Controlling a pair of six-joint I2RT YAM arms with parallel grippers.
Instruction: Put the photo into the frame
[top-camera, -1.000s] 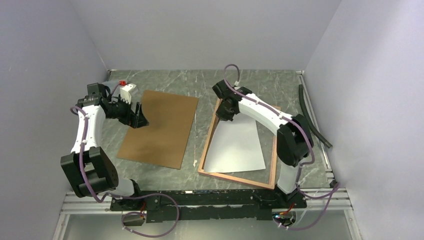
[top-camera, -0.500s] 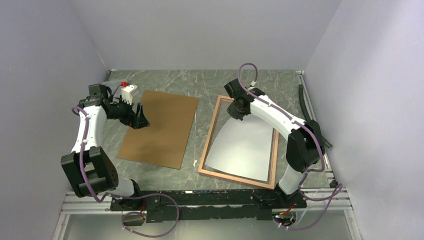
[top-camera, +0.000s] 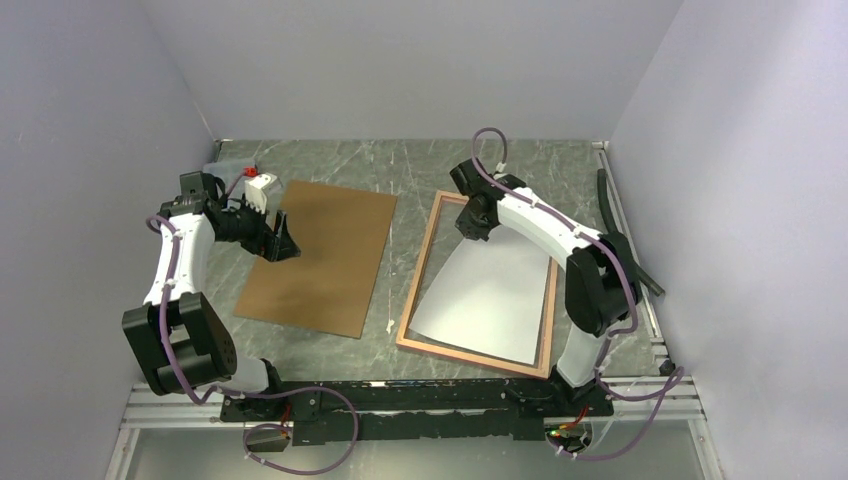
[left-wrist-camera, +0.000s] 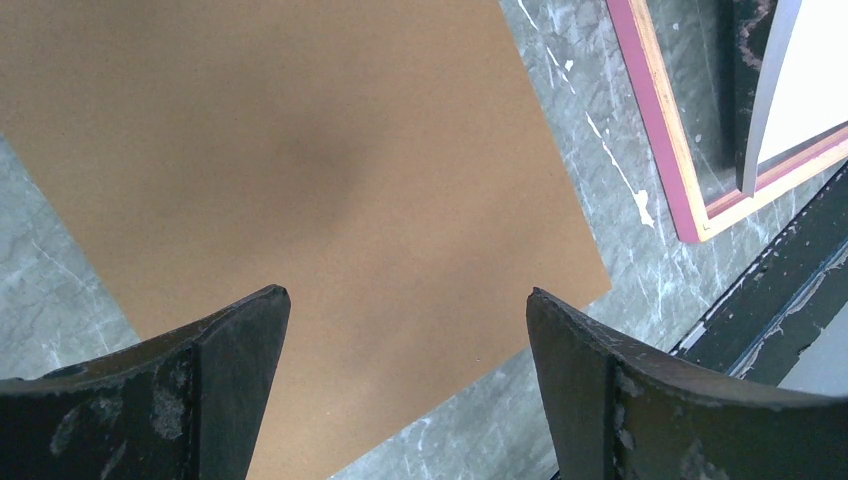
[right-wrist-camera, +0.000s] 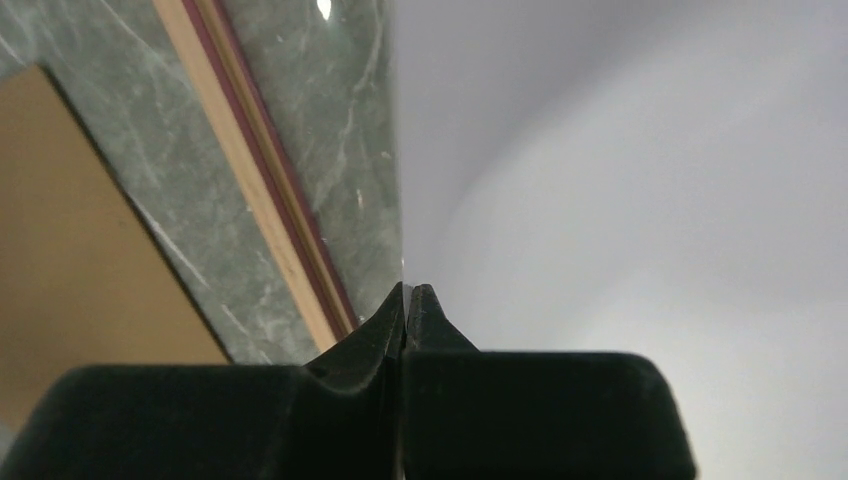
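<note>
Landmark: the frame (top-camera: 470, 357) lies flat on the table (top-camera: 410, 165), tan side up. Every place below is given relative to it.
Photo: the photo (top-camera: 485, 300) sits inside the frame's rails with its white back up. Its near edge is down along the near rail, and its far end bows upward toward the far rail.
Right pincer: the right gripper (top-camera: 472, 225) is above the frame's far-left corner, with its fingers pressed together on the photo's thin edge.
Left pincer: the left gripper (top-camera: 283, 243) has its fingers spread wide and holds nothing. It hangs over the backing board (top-camera: 320, 260), well to the left of the frame.
Risk, slip: you are holding a glossy sheet by a sliver of its edge. A sideways tug could pull it out of the fingers.
Risk, crease: the sheet is already bowed. If you push toward the near rail while that edge is butted against it, the bend could sharpen into a fold.
Risk, misfit: the photo's left edge is angled away from the left rail. If you let go like this, a corner may ride up onto a rail rather than drop inside.
Risk, frame shift: nothing pins the frame down. If the photo drags against a rail, the frame could slide on the table.
Risk, contact: if you lower too far at the far-left corner, the fingertips could press on the pane or the rail.
</note>
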